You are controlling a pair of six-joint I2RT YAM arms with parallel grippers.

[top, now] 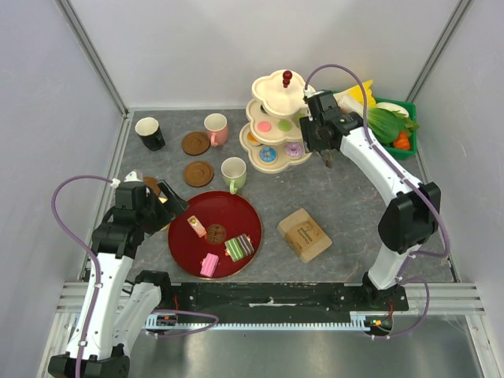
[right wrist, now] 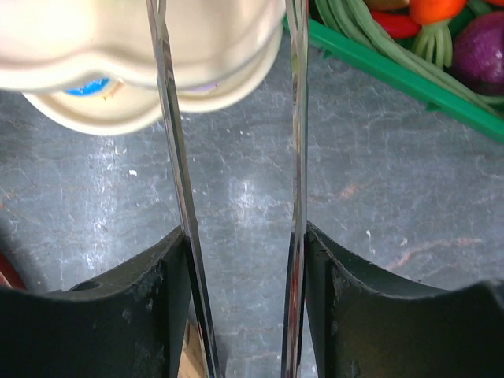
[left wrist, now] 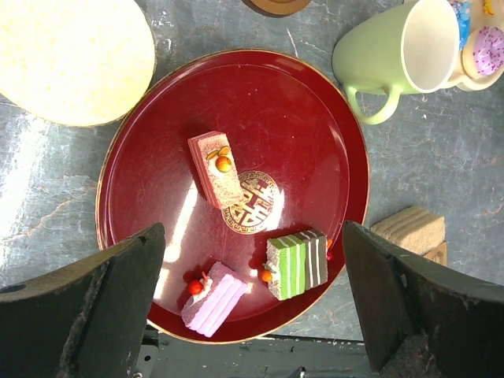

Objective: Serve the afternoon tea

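Part done: donuts (top: 268, 154) & macarons (top: 264, 126) sitting on tiered stand (top: 277, 83), 4 cake slices (top: 239, 247) waiting on red tray (top: 224, 205), mugs (top: 215, 128) standing beside coasters (top: 198, 173); L tool (left wrist: 252, 232) hanging wide-spread over tray, R tool (top: 324, 142) gripping tongs (right wrist: 177, 197), blades apart, nothing showing between.

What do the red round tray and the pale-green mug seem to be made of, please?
The red tray looks like lacquered plastic or wood, glossy, with bright reflections and a gold rim. The pale-green mug is likely glazed ceramic, smooth with a soft sheen; plastic is possible.
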